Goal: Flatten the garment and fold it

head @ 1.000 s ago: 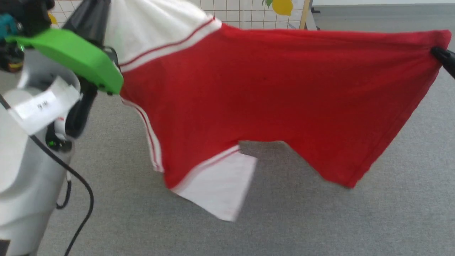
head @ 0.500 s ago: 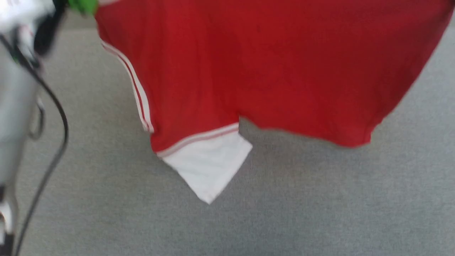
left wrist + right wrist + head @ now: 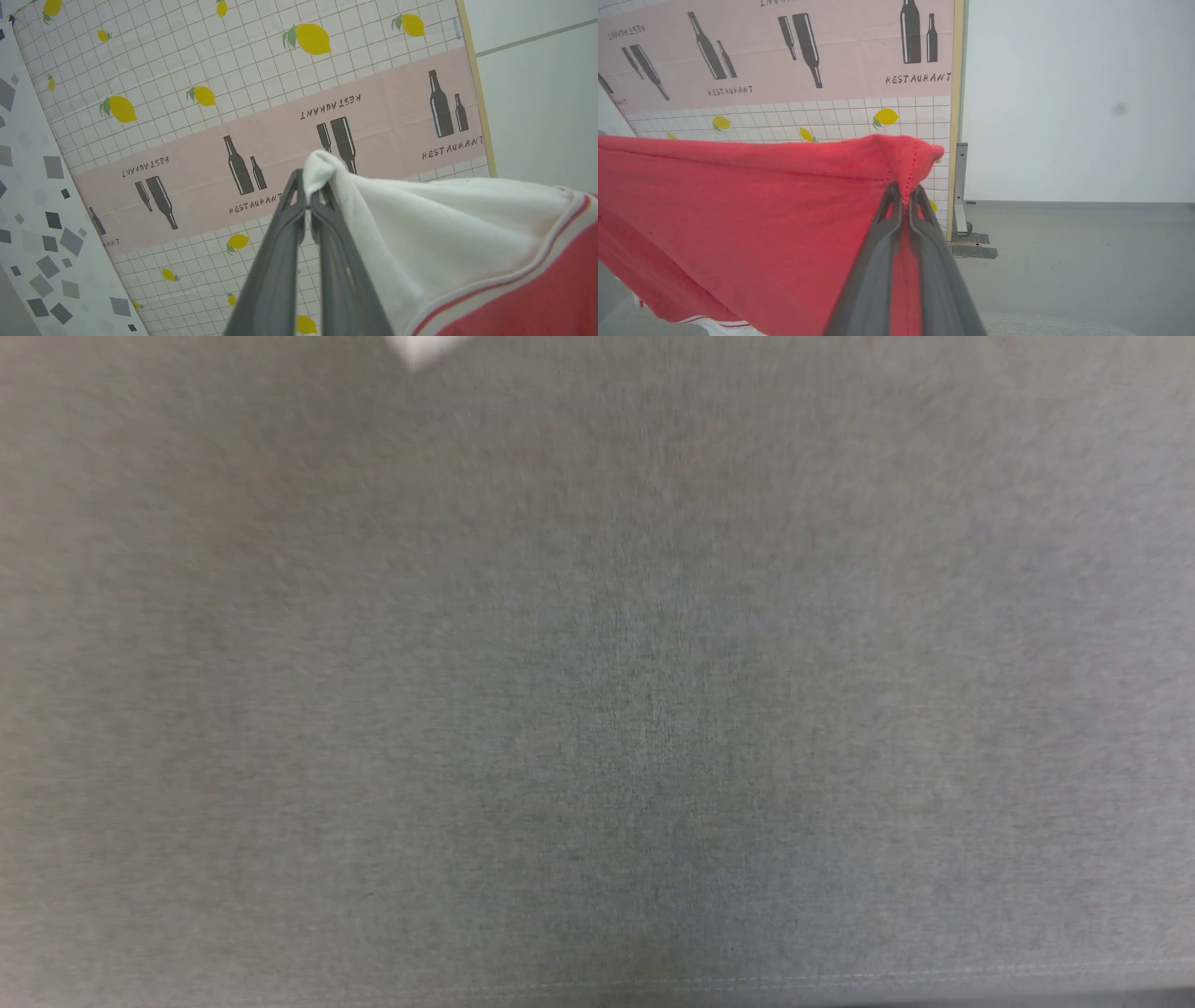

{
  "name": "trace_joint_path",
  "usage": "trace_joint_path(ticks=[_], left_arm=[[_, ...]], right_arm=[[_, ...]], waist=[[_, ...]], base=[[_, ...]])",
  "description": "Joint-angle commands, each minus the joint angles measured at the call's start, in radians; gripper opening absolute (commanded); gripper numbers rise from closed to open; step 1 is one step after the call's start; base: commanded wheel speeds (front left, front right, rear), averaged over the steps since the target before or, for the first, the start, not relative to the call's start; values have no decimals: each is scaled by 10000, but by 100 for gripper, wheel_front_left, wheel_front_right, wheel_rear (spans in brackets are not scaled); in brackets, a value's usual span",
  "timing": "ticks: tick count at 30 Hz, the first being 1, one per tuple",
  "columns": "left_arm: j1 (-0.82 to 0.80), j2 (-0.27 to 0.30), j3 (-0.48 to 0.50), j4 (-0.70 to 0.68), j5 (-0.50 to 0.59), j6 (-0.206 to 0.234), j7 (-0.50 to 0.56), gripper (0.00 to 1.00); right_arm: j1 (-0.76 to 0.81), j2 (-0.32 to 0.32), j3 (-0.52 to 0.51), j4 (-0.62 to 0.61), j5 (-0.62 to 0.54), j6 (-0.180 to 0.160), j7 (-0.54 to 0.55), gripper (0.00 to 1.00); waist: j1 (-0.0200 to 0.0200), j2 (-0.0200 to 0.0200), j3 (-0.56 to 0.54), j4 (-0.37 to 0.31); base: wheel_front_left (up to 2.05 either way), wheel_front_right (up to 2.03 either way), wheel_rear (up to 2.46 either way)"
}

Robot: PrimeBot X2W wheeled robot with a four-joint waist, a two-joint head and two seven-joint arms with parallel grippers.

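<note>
The garment hangs in the air, stretched between my two grippers. In the left wrist view my left gripper (image 3: 308, 189) is shut on the tip of its white sleeve (image 3: 444, 224), and red cloth with striped trim runs off to the lower right. My right gripper (image 3: 906, 191) is shut on a corner of the red hem of the garment (image 3: 738, 210), which spreads away to the left in the right wrist view. In the head view, a small white tip of the garment (image 3: 425, 347) pokes in at the top edge.
Grey carpet (image 3: 597, 709) lies below. A screen with a lemon-and-bottle print (image 3: 233, 107) stands behind the garment, with its wooden post and metal foot (image 3: 959, 186) at the right. A plain pale wall (image 3: 1078, 93) lies beyond it.
The head camera has tilted steeply down: the stretched red garment and my left arm have slid up out of the picture, leaving grey carpet and one white tip.
</note>
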Motion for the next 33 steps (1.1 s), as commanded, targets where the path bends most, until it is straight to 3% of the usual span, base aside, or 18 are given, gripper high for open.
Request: trace_joint_path(ticks=[1, 9, 17, 25, 33], left_arm=[[-329, -32, -3, 143, 186, 114, -148, 0], [-894, -141, 82, 994, 288, 273, -1096, 0], [101, -399, 135, 1804, -222, 116, -1967, 0], [2634, -888, 131, 2492, -1100, -375, -3270, 0], [6871, -1453, 167, 2258, -2244, -554, -4174, 0]], right_arm=[[-305, 23, -76, 216, -216, -13, -276, 0], [-1304, 158, -105, 1473, -783, -13, -1622, 0], [-567, 188, 646, 2145, -99, -13, -2284, 0], [2140, -480, 2144, 1952, 1625, -13, -3016, 0], [6211, -1022, 3137, 1327, 3319, -13, -4226, 0]], waist=[[-3, -1, 1484, -214], [-3, -1, 2401, 7], [-3, -1, 2546, 303], [-3, -1, 1193, 748], [-3, -1, -1204, 1158]], base=[[0, 0, 0], [0, 0, 0], [0, 0, 0], [0, 0, 0], [0, 0, 0]])
